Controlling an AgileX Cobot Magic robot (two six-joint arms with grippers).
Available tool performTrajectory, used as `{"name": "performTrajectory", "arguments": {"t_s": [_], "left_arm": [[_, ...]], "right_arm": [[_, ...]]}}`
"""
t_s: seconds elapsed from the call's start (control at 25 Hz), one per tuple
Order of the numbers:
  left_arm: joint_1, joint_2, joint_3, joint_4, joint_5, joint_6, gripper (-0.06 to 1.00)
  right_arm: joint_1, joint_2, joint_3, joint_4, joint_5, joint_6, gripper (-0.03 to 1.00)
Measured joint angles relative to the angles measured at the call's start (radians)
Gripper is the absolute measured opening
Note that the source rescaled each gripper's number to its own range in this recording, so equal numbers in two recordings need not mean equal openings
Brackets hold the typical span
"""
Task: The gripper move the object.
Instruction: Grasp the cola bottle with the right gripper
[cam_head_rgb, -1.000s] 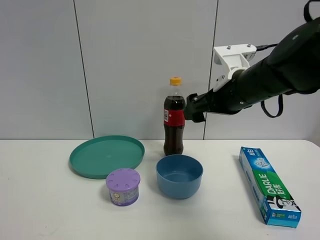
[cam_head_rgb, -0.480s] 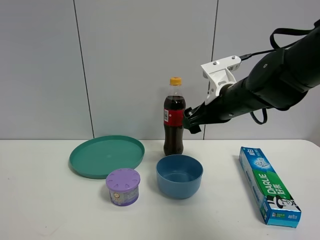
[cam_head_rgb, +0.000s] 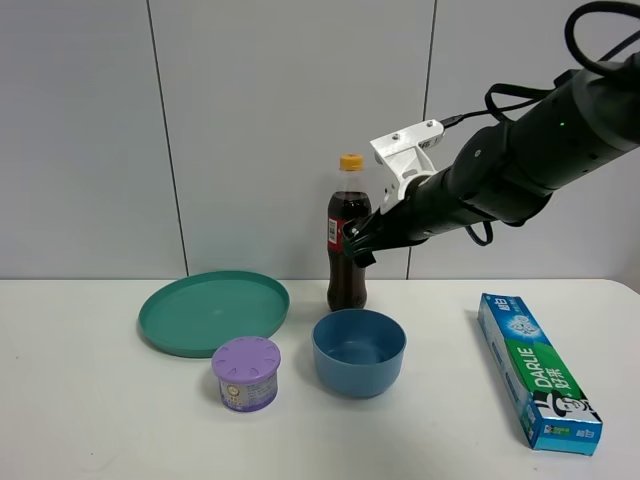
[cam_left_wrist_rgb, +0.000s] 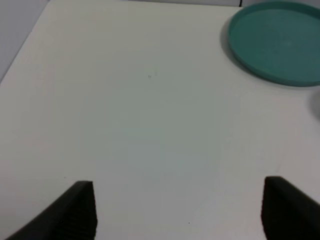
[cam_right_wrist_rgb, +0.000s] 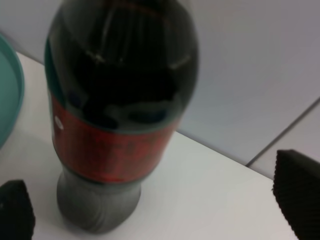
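Cola bottle (cam_head_rgb: 346, 280), red-labelled, yellow-capped, stands upright before the right jaws, spread wide, empty.

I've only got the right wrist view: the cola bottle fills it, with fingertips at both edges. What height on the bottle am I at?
Observer: In the high view the right gripper is level with the red label of the bottle, below the cap.
Operator: Anything close that I could knock?
Observer: A blue bowl stands just in front of the bottle.
Operator: And the left arm?
Observer: Its wrist view shows the left gripper open above bare table, green plate nearby.
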Motion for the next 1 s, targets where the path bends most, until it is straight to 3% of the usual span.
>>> {"name": "performTrajectory", "arguments": {"t_s": [0.36, 0.56, 0.8, 1.0], "left_arm": [[0.000, 0.000, 0.000, 0.000, 0.000, 0.000, 1.00], [0.000, 0.000, 0.000, 0.000, 0.000, 0.000, 1.00], [0.000, 0.000, 0.000, 0.000, 0.000, 0.000, 1.00], [0.000, 0.000, 0.000, 0.000, 0.000, 0.000, 1.00]], "right_arm": [[0.008, 0.085, -0.039, -0.050, -0.120, 0.091, 0.90], [0.011, 0.118, -0.048, -0.166, -0.146, 0.164, 0.90], [0.023, 0.153, -0.053, -0.327, -0.250, 0.349, 0.90], [0.023, 0.186, -0.053, -0.356, -0.326, 0.425, 0.90]]}}
